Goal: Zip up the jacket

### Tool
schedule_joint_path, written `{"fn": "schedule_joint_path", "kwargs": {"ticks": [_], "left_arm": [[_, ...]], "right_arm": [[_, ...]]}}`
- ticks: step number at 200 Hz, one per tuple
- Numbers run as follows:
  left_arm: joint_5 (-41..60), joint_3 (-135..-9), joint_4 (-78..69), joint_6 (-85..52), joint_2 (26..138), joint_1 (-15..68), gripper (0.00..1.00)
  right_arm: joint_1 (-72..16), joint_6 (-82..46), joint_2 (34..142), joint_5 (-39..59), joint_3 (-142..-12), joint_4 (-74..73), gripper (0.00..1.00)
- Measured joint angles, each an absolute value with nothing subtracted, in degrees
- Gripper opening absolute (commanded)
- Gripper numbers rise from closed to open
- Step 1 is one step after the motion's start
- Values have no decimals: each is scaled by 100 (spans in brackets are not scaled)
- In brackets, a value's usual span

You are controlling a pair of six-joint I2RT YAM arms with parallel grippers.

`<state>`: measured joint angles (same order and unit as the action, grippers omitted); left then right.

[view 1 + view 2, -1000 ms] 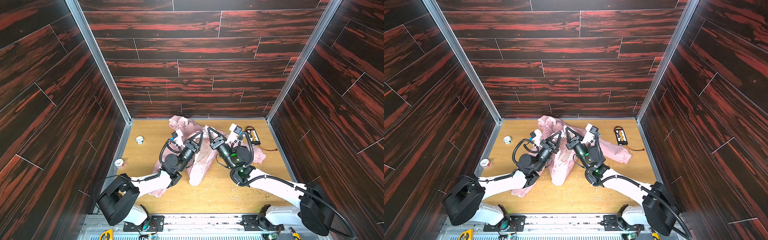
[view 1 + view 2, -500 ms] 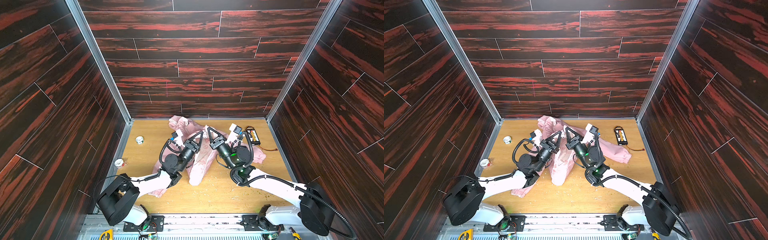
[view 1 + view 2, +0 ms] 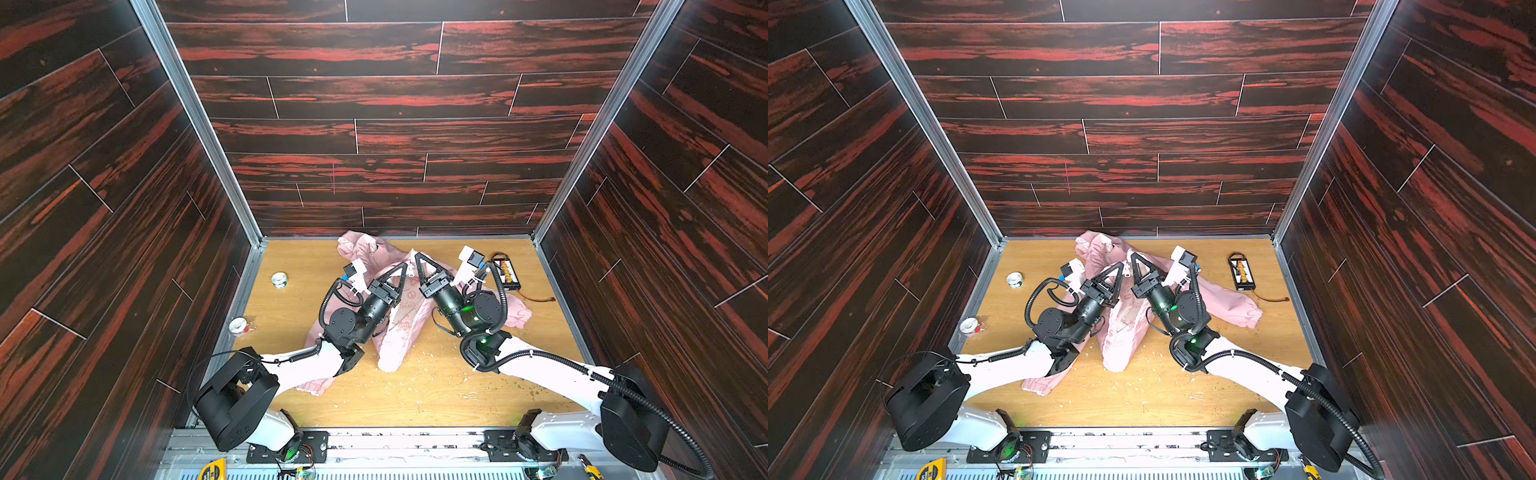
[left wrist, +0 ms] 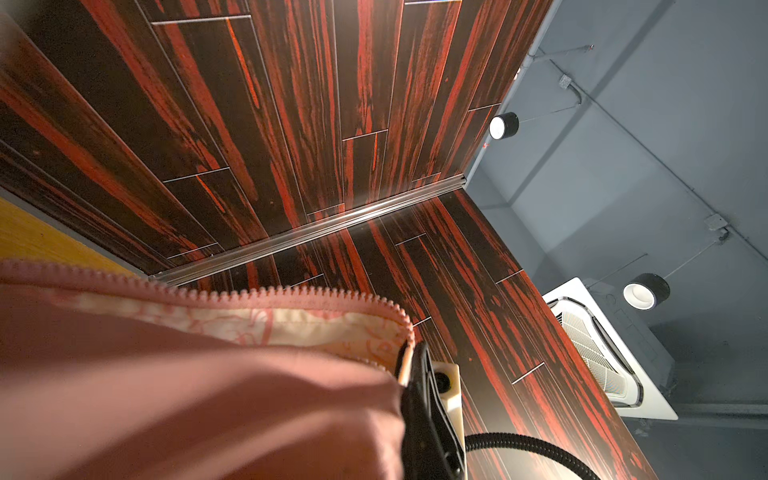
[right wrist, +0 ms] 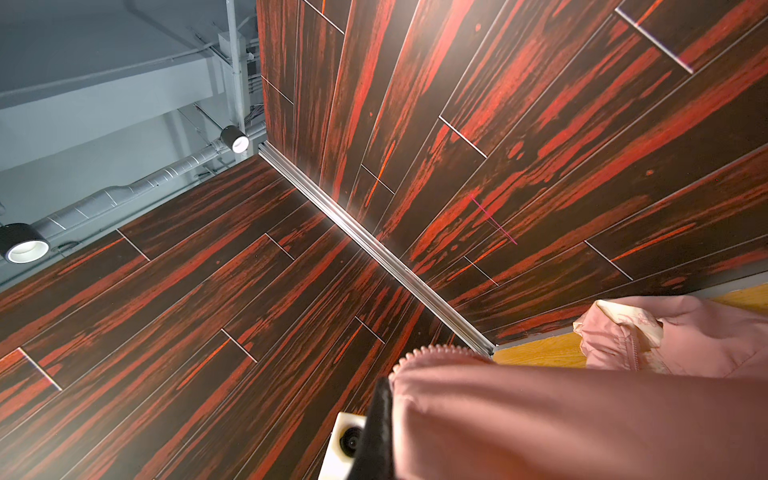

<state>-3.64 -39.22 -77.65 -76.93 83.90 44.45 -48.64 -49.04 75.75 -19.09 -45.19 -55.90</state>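
Pink fabric, thin and limp: the jacket [image 3: 398, 332] lies bunched on the table [image 3: 415, 399], centre toward the far edge, with sleeves trailing toward the near-left corner and the right edge. Both claws are clamped on it: left gripper [image 3: 404, 266] on one zipper edge, right gripper [image 3: 418, 257] on the other. Judged light, saggy and slippery; best held at the toothed tape [image 4: 266, 296], not loose cloth.
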Motion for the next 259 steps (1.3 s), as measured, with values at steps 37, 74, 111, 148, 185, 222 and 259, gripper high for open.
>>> {"fn": "schedule_joint_path", "kwargs": {"ticks": [37, 74, 111, 148, 185, 222, 259], "left_arm": [[-366, -3922, -7765, -7693, 8390, 4445, 0], [-366, -3922, -7762, -7673, 8390, 4445, 0], [-366, -3922, -7762, -7664, 8390, 4456, 0], [-366, -3922, -7762, -7651, 8390, 4460, 0], [-366, -3922, -7762, -7651, 8390, 4460, 0], [-366, -3922, -7762, -7651, 8390, 4460, 0], [-364, -3922, -7762, -7651, 8390, 4460, 0]], "right_arm": [[-4864, -4904, 7575, -1907, -4519, -5590, 0], [-4864, -4939, 7572, -1903, -4508, -5596, 0], [-4864, -4945, 7548, -1909, -4427, -5627, 0], [-4864, -4945, 7450, -1907, -4359, -5623, 0], [-4864, -4945, 7400, -1905, -4359, -5625, 0], [-4864, -4945, 7395, -1905, -4359, -5623, 0], [-4864, -4945, 7395, -1909, -4359, -5621, 0]]}}
